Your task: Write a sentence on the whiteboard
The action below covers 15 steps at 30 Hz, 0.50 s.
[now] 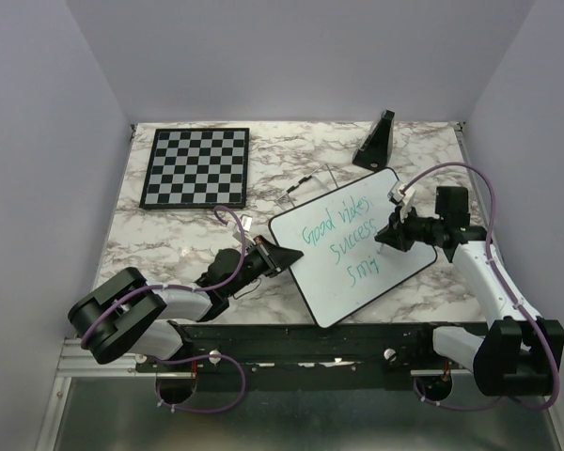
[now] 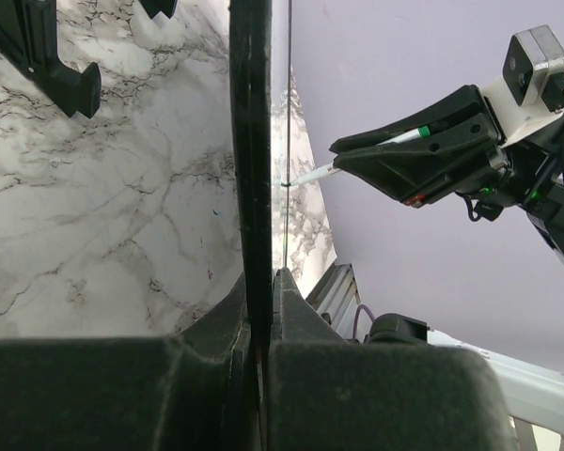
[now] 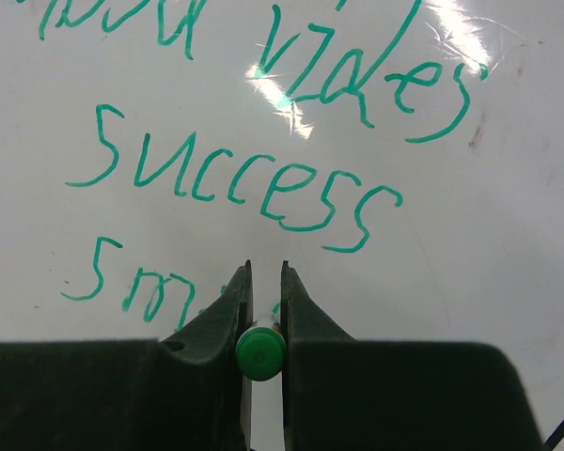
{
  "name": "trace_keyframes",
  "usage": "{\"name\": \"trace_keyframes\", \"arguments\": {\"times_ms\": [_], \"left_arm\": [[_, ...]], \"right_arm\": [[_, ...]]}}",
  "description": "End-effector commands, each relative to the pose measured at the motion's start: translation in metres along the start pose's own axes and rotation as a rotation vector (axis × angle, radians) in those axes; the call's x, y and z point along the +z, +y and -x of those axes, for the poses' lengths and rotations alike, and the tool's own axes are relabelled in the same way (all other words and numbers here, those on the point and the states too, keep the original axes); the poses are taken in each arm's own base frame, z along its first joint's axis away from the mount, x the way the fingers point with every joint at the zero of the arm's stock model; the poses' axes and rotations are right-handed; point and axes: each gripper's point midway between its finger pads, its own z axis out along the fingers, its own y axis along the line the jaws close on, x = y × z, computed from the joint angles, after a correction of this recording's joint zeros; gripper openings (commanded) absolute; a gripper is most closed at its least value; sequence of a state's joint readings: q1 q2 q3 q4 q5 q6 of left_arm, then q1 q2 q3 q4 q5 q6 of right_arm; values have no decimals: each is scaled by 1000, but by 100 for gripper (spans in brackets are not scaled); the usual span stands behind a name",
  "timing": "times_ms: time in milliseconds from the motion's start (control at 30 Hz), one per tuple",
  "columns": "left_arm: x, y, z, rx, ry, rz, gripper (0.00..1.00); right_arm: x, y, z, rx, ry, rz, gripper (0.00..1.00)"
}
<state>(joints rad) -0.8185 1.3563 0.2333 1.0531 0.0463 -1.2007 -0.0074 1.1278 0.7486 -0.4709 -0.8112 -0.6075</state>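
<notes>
You see the whiteboard (image 1: 321, 282) right of centre on the marbled table (image 1: 169, 244), turned like a diamond so that one corner points at the arm bases. It has a white face, rounded corners and a thin black rim. From the left wrist it shows edge-on (image 2: 251, 141), as a dark upright strip. The sentence (image 1: 343, 240) is green-teal handwriting in three lines slanting up to your right: "Good vibes", "Success", and a third that begins "Sm" — its end is hidden in the right wrist view (image 3: 235, 183). Glare streaks the glossy face there (image 3: 508, 235).
</notes>
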Motion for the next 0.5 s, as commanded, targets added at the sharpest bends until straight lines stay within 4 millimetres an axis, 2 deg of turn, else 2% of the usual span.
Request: {"name": "trace_keyframes", "arguments": {"times_ms": [0,467], "left_arm": [[1,-36,9,35,-28,-133,0],[1,-36,9,35,-29,-134,0]], "right_arm": [[0,14,-13,15,44,61,0],[-3,22,-35,23,124,89,1]]}}
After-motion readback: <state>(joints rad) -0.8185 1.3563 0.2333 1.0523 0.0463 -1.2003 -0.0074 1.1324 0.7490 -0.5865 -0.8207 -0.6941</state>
